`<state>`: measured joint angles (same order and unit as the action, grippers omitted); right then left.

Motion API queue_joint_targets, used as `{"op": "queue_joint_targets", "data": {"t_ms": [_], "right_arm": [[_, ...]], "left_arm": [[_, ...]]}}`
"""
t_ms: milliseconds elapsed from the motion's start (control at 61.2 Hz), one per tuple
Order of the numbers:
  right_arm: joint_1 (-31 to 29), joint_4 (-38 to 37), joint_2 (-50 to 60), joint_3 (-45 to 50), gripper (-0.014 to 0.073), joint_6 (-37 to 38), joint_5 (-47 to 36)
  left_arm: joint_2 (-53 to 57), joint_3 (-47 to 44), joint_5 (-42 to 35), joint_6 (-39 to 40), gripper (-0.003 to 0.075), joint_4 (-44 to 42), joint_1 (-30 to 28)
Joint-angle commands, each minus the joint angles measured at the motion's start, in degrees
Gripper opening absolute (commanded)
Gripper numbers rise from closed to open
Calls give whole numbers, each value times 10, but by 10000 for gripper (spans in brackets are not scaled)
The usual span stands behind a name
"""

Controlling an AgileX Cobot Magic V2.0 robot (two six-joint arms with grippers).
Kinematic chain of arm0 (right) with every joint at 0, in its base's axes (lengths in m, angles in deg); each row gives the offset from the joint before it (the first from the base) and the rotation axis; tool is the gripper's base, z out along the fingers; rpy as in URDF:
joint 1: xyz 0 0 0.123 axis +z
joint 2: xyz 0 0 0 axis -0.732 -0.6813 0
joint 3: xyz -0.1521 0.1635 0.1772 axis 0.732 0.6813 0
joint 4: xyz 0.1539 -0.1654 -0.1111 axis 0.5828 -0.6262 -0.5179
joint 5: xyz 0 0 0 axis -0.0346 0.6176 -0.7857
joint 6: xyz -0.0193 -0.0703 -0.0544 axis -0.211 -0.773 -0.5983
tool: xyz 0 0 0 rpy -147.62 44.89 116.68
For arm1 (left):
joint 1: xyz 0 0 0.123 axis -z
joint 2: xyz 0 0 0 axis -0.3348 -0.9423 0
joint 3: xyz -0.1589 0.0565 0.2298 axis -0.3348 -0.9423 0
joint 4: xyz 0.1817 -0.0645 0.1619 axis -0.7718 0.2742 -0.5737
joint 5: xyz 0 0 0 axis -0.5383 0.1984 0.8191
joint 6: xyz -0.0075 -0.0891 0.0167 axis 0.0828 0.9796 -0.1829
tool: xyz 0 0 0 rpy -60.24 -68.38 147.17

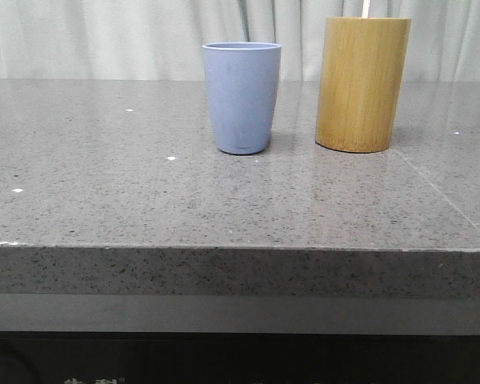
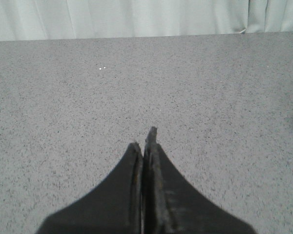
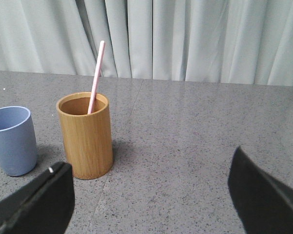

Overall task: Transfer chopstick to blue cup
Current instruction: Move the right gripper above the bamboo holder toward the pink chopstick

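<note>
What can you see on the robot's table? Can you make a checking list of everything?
Surface: grey speckled stone table, bare in front of the cups.
Job's things: pink chopstick stands leaning in the bamboo holder; blue cup upright beside the holder, not touching it.
Clutter: nothing seen.
Grippers: left gripper closed, holding nothing, over bare table; right gripper open wide, facing the holder.
Cables: nothing seen.
Surroundings: pale curtain behind the table.

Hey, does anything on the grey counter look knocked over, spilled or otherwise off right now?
Nothing stands out. The light blue tapered cup and the taller tan bamboo cylinder both stand upright on the speckled grey stone counter, apart from each other. The thin pink chopstick leans inside the bamboo cylinder. No spill or damage is visible.
</note>
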<state>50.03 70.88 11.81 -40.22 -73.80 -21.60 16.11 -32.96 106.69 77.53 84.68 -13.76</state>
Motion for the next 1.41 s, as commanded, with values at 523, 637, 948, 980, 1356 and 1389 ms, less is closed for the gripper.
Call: {"op": "queue_joint_targets", "data": {"t_ms": [523, 637, 948, 980, 1356, 1389], "right_arm": [[-4, 3, -31, -22, 645, -5, -53], [-4, 20, -97, -38, 645, -5, -91], [-4, 119, -348, -206, 645, -5, -121], [-4, 125, -374, -223, 645, -5, -121], [55, 150, -586, -419, 645, -5, -111], [61, 150, -600, -431, 645, -5, -111]], "left_arm": [[229, -166, -86, 6, -19, 4, 0], [229, -166, -86, 6, -19, 4, 0], [229, -166, -86, 6, -19, 4, 0], [229, -166, -86, 6, -19, 4, 0], [229, -166, -86, 6, -19, 4, 0], [229, -166, -86, 6, -19, 4, 0]]}}
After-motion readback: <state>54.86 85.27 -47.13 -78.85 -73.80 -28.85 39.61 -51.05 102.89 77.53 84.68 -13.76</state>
